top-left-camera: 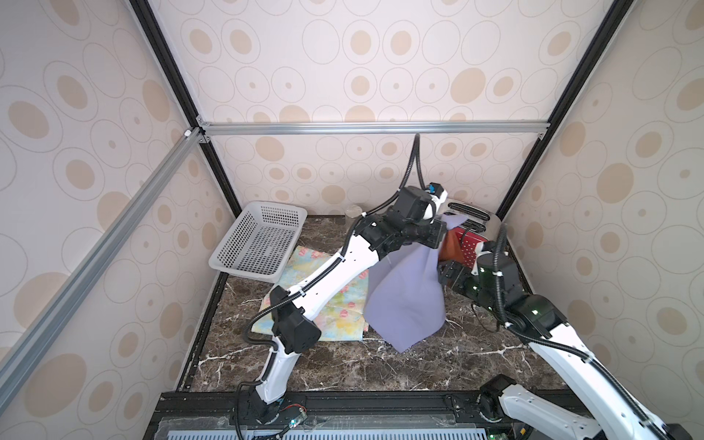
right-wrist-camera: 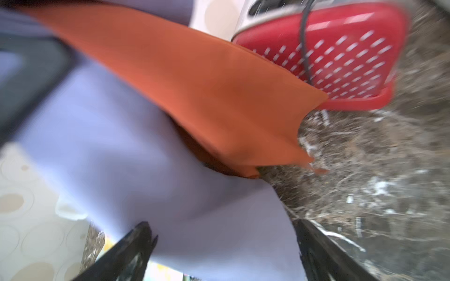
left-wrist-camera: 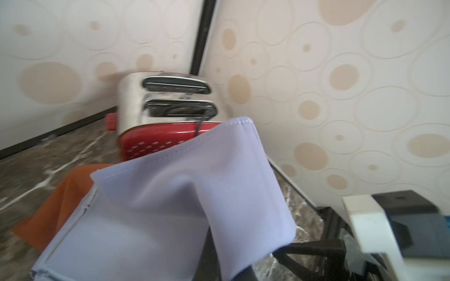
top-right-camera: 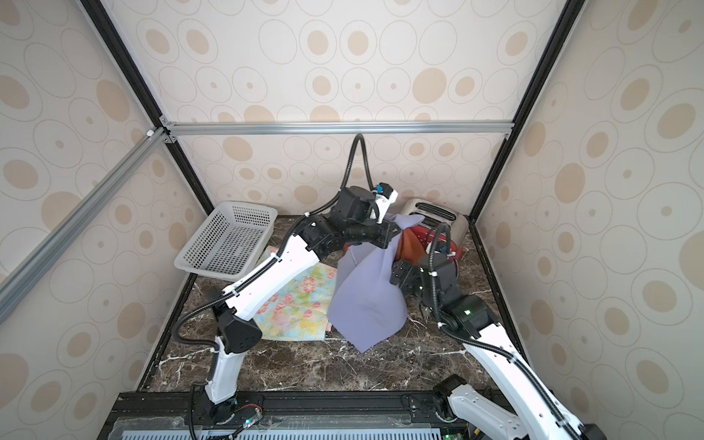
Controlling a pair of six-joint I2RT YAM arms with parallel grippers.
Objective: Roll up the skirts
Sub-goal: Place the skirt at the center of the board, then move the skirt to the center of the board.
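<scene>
Our left gripper (top-left-camera: 441, 229), clamped shut on the lavender skirt (top-left-camera: 404, 301), holds it aloft near the bench's far right corner. Our right gripper (right-wrist-camera: 221, 236) stands wide open facing the hanging cloth, gripping nothing. We should pinch a lower edge, avoiding the orange skirt (right-wrist-camera: 207, 85) behind.

Matt lavender cloth skirt (top-left-camera: 405, 293), perforated white plastic basket (top-left-camera: 259, 240), glossy marble-look tabletop (top-left-camera: 381, 365).

A white perforated basket (top-left-camera: 247, 269) sits far left on the dark marble tabletop (top-left-camera: 381, 365). A red-and-silver toaster (top-left-camera: 472, 228) stands far right.
</scene>
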